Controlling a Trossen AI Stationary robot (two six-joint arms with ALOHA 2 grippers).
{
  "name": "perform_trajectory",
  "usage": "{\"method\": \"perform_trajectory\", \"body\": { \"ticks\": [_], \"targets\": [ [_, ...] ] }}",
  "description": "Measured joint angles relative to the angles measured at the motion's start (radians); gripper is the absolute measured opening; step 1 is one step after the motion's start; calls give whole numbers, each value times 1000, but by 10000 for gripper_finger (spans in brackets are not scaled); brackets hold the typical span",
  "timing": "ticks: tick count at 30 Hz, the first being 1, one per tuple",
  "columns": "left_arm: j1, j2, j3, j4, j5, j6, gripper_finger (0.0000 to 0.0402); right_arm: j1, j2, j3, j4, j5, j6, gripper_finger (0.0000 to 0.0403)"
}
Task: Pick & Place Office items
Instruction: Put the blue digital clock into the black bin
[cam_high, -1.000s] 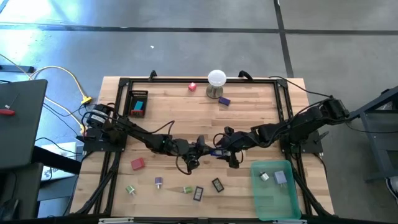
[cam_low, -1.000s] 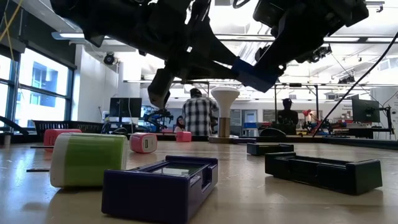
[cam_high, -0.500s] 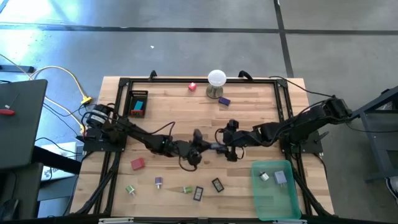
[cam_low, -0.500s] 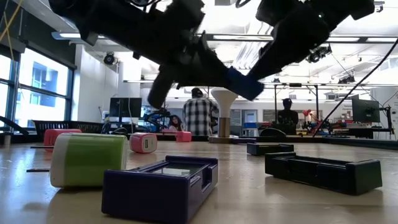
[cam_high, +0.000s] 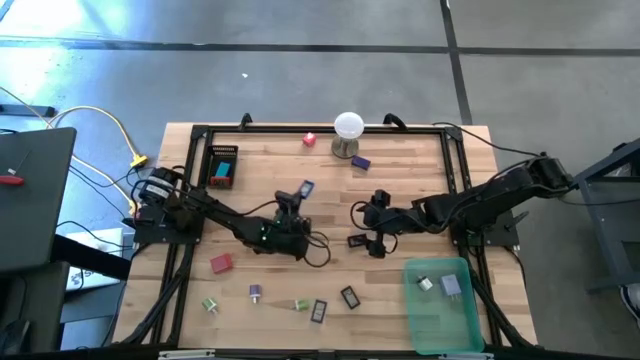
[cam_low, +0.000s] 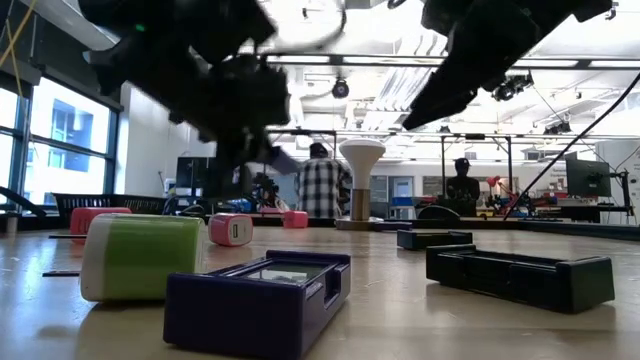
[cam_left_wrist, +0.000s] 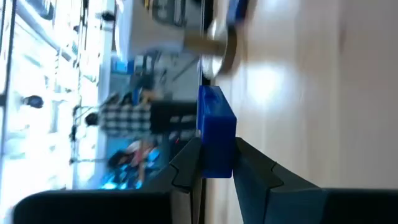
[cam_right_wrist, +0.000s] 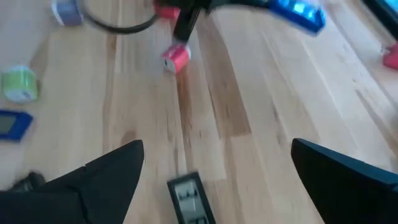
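Observation:
My left gripper (cam_high: 297, 200) is over the table's middle, shut on a small blue block (cam_high: 305, 187), seen close up as the blue block (cam_left_wrist: 216, 130) in the left wrist view. My right gripper (cam_high: 372, 232) hovers to its right, open, its fingers spread wide on either side of a small black piece (cam_right_wrist: 189, 196) that lies flat on the wood. Other office items lie scattered: a red one (cam_high: 221, 263), a pink one (cam_high: 309, 139), a purple one (cam_high: 360, 161), and green, purple and black ones along the near edge (cam_high: 300, 304). My left gripper pinches the blue block between its two fingers (cam_left_wrist: 186, 165), one on each flat side, at the block's lower end (cam_left_wrist: 216, 167). The rest of the block sticks out beyond the fingertips. The block is lifted clear of the table.
A clear green bin (cam_high: 470, 320) at the near right corner holds two pieces. A black box (cam_high: 222, 165) sits far left, and a white ball on a metal stand (cam_high: 347, 128) at the far edge. People stand in the room behind the table (cam_low: 322, 185).
The two grippers were close together at the table's middle with the blue block between them. My left gripper has drawn away toward the left and far edges, turning as it went, with the blue block in its fingers. My right gripper has backed off slightly to the right.

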Motion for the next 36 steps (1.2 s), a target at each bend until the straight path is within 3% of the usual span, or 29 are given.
{"method": "perform_trajectory", "body": {
  "ticks": [8, 14, 17, 26, 36],
  "targets": [
    [-1, -22, 0, -400, -22, -331, 60, 27, 1, -2, -3, -1, 0, 395],
    [17, -124, 0, -745, 114, -662, 60, 31, 1, -2, -3, 0, 0, 395],
    [35, -172, 0, -877, 161, -756, 60, 30, 1, -2, -2, 1, 0, 395],
    [187, -254, 0, -1228, 417, -863, 59, 28, 1, -2, 5, -1, 0, 395],
    [478, -326, 0, -1198, 595, -717, 59, 28, 1, -2, 7, -3, 9, 395]
  ]
}}
